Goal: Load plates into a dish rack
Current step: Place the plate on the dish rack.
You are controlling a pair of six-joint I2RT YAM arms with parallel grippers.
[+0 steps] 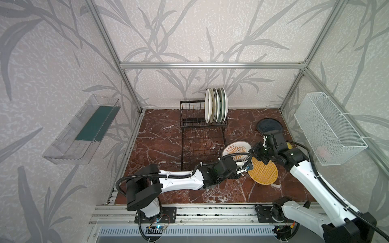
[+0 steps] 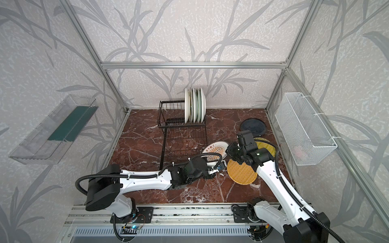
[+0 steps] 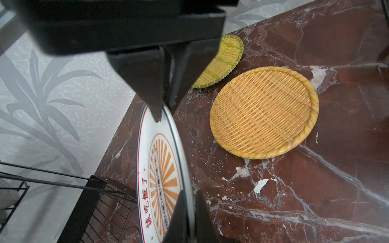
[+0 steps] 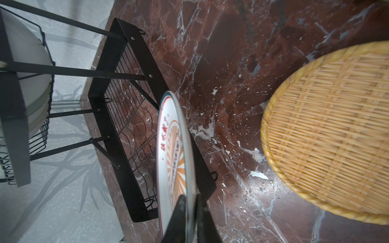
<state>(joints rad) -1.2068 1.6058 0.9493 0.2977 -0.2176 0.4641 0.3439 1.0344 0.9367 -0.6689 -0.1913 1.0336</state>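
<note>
The sunburst plate (image 3: 162, 164) is being held on edge beside the lower tray of the dish rack (image 1: 202, 117), with both grippers at its rim. One rim is being clenched by the left gripper (image 3: 189, 195). The rim at the plate's right side is being straddled by the right gripper (image 4: 190, 197), though whether it is gripping cannot be told. The free upper slots are lying farther back, nearer the left arm.

left end effector (image 3: 189, 196) clamped shut
</note>
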